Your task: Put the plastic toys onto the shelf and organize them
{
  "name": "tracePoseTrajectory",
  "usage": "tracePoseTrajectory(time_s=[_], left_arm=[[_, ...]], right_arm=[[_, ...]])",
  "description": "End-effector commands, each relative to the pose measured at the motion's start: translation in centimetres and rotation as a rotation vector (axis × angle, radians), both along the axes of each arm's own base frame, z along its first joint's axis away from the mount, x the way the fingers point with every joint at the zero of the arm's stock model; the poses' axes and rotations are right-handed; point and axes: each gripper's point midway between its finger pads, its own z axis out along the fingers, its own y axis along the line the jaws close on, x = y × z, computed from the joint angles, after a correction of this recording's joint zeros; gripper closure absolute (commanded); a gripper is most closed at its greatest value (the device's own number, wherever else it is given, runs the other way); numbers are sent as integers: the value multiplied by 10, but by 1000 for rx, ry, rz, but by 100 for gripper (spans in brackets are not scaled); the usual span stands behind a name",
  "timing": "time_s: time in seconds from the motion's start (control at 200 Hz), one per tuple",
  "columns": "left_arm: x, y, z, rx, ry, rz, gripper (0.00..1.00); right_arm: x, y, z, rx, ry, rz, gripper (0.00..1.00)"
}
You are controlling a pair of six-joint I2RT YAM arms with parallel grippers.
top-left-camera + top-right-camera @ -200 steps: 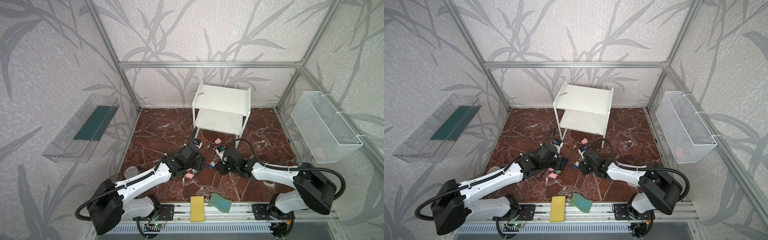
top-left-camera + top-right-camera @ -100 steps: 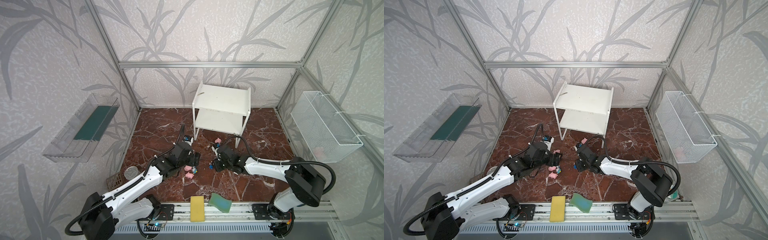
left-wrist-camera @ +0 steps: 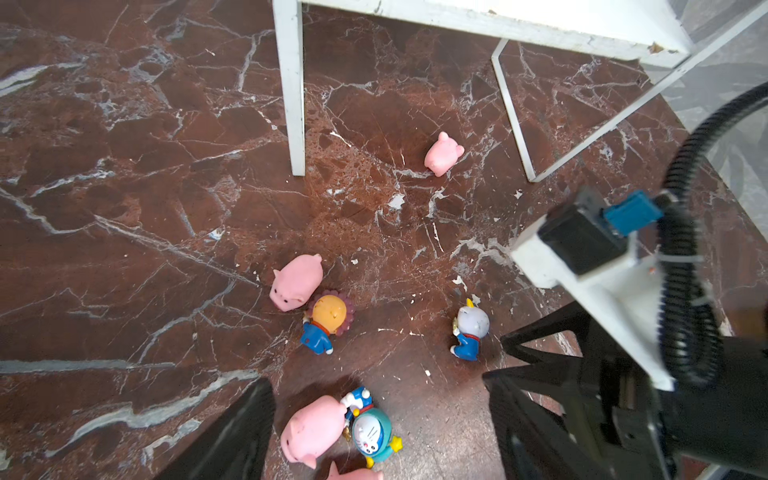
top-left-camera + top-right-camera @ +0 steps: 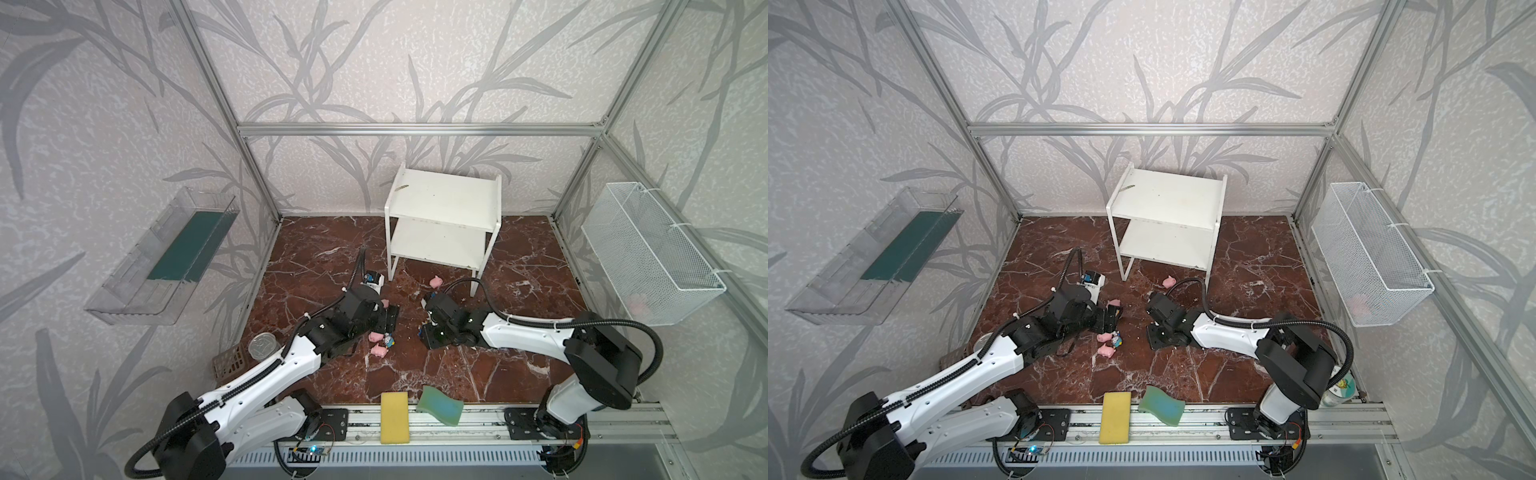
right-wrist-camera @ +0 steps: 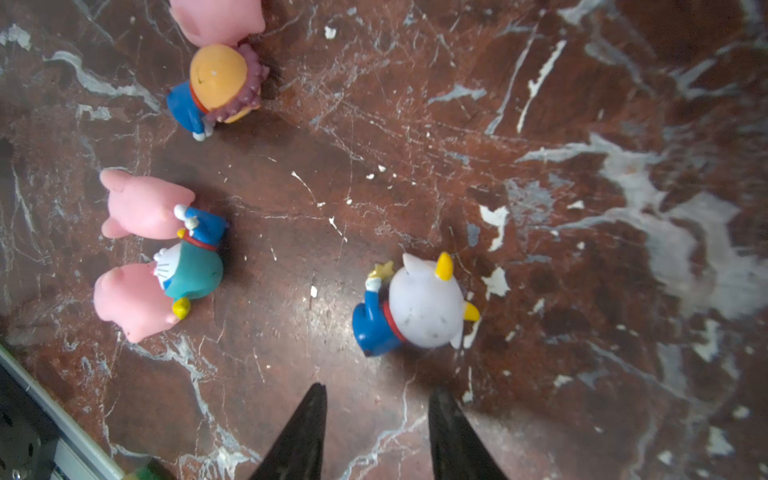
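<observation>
The red-brown marble surface point(image 4: 523, 266) carries the white two-tier shelf point(image 4: 446, 201) at the middle of its rear edge. Both arms are stretched low over the centre of the surface.

The left tool point(image 3: 376, 428) is spread wide and grips nothing. Between its black fingers point(image 3: 237, 432) lie a rounded pink pig point(image 3: 313, 430) and, touching it, a teal-hooded cartoon figurine point(image 3: 372, 432). Whether either finger touches them I cannot tell. The right tool point(image 5: 377, 392) stands partly parted and empty, its tips just short of a white-headed figurine with yellow horns point(image 5: 419, 311), which is clear of both.

The plastic toys lie on the surface between the shelf and the front edge. A lone pink pig point(image 4: 436, 282) sits near the shelf's front legs. A second pig point(image 3: 297, 282) presses against an orange-headed figurine in blue point(image 3: 326, 322). A fourth pig point(image 3: 353, 473) is cut off by the border of the left wrist view. In both top views the arms cover the orange-headed and white-headed figurines — they are hard to make out there.
</observation>
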Motion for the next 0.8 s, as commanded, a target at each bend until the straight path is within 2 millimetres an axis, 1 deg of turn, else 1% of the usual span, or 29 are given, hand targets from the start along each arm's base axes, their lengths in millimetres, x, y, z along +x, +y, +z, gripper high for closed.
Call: tracePoseTrajectory(time_s=[0.0,0.045,0.085,0.095,0.115,0.265,0.435,0.615,0.795], left_arm=[[-1,10,5,-8,-23,35,17],[-2,11,7,-10,-28,36,17],[-2,11,7,-10,-30,37,17],[-2,11,7,-11,-30,37,17],[-2,11,8,-12,-33,38,17],[-1,11,10,-10,-37,35,17],[-2,11,11,-13,-40,35,17],[-1,10,13,-17,-45,36,17],[0,9,14,-16,-43,29,17]], right_arm=[[10,16,0,36,6,2,57],[13,18,-2,37,2,3,56],[17,22,3,47,-16,9,55],[17,22,-4,33,-6,12,55],[19,22,-6,25,-6,13,55],[28,25,-9,-5,-29,30,53],[23,15,-20,-65,-32,38,54],[15,5,-29,-201,-89,71,54],[17,5,-31,-266,-143,79,55]])
